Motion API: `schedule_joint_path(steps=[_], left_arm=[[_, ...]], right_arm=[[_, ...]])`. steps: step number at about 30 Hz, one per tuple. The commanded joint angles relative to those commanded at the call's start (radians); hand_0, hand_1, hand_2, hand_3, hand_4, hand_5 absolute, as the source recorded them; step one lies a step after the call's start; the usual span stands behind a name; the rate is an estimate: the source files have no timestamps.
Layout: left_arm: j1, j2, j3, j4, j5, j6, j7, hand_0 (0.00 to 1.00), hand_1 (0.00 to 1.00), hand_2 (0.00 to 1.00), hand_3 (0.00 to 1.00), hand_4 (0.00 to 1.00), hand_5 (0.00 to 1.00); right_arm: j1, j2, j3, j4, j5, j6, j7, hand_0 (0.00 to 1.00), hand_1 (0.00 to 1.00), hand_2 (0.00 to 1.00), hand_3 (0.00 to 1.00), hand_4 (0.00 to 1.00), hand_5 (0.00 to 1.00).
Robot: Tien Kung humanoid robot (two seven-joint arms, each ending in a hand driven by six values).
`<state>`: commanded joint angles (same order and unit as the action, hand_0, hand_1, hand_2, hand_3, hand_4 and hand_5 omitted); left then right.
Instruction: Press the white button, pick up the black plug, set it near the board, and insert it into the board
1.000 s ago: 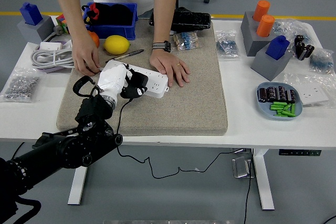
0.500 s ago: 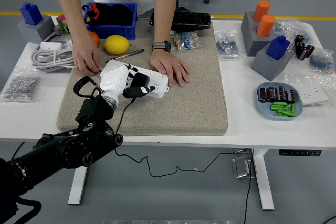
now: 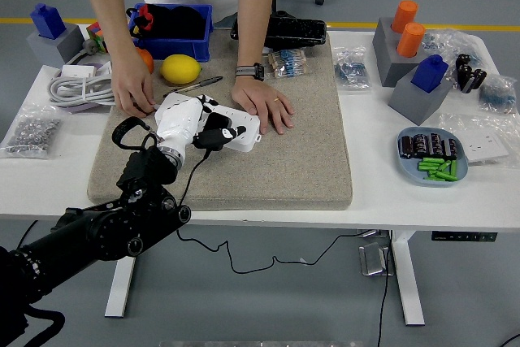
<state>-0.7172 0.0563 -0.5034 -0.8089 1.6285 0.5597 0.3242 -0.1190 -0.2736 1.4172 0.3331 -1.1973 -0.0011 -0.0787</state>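
My left hand (image 3: 188,126): clenched on black plug (image 3: 214,134) over white board (image 3: 236,126). Blue bin (image 3: 203,45): dark items. Plate (image 3: 404,160): batteries (image 3: 439,167).

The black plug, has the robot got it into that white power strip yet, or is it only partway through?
Partway, it seems. Picking up looks done: the left hand grips the black plug and holds it right over the white power strip, which a person's hands steady on the beige mat. Whether the prongs are seated cannot be seen, so the insertion looks left to finish. The button press cannot be judged.
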Motion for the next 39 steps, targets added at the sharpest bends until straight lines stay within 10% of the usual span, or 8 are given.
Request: schedule_joint_path(steps=[10, 19, 20, 25, 26, 31, 32, 39], left_arm=[[0.014, 0.010, -0.022, -0.029, 0.008, 0.004, -0.019, 0.915, 0.936, 0.905, 0.911, 0.998, 0.717], [0.083, 0.096, -0.126, -0.229, 0.062, 0.020, -0.043, 0.904, 0.879, 0.853, 0.882, 0.998, 0.635], [0.091, 0.108, -0.137, -0.252, 0.063, 0.019, -0.047, 0.867, 0.833, 0.791, 0.843, 0.911, 0.278], [0.148, 0.192, -0.170, -0.407, 0.069, 0.001, -0.061, 0.867, 0.833, 0.791, 0.843, 0.911, 0.278], [0.154, 0.200, -0.170, -0.423, 0.069, -0.003, -0.061, 0.810, 0.760, 0.695, 0.729, 0.698, 0.002], [0.185, 0.243, -0.154, -0.489, 0.049, -0.042, -0.068, 0.810, 0.760, 0.695, 0.729, 0.698, 0.002], [0.189, 0.248, -0.149, -0.496, 0.045, -0.052, -0.070, 0.829, 0.773, 0.664, 0.732, 0.443, 0.002], [0.197, 0.274, -0.106, -0.525, 0.034, -0.114, -0.093, 0.857, 0.807, 0.717, 0.741, 0.472, 0.002]], right_arm=[[0.001, 0.000, -0.004, 0.000, 0.001, 0.001, 0.001, 0.875, 0.754, 0.749, 0.698, 0.879, 0.497], [-0.001, -0.002, -0.001, 0.001, -0.001, 0.001, 0.002, 0.874, 0.753, 0.746, 0.697, 0.878, 0.497], [-0.001, -0.002, 0.000, 0.001, 0.000, 0.001, 0.002, 0.874, 0.753, 0.745, 0.696, 0.878, 0.497], [-0.001, -0.002, 0.006, 0.001, -0.002, -0.001, 0.004, 0.874, 0.753, 0.745, 0.696, 0.878, 0.497], [-0.001, -0.002, 0.006, 0.001, -0.002, -0.001, 0.005, 0.872, 0.752, 0.746, 0.695, 0.877, 0.495], [-0.001, -0.002, 0.006, 0.001, -0.002, -0.001, 0.006, 0.872, 0.752, 0.746, 0.695, 0.877, 0.495], [-0.001, -0.001, 0.006, 0.001, -0.003, -0.001, 0.006, 0.872, 0.751, 0.745, 0.694, 0.877, 0.496], [-0.003, -0.001, 0.009, 0.001, -0.003, -0.002, 0.009, 0.872, 0.750, 0.744, 0.693, 0.875, 0.493]])
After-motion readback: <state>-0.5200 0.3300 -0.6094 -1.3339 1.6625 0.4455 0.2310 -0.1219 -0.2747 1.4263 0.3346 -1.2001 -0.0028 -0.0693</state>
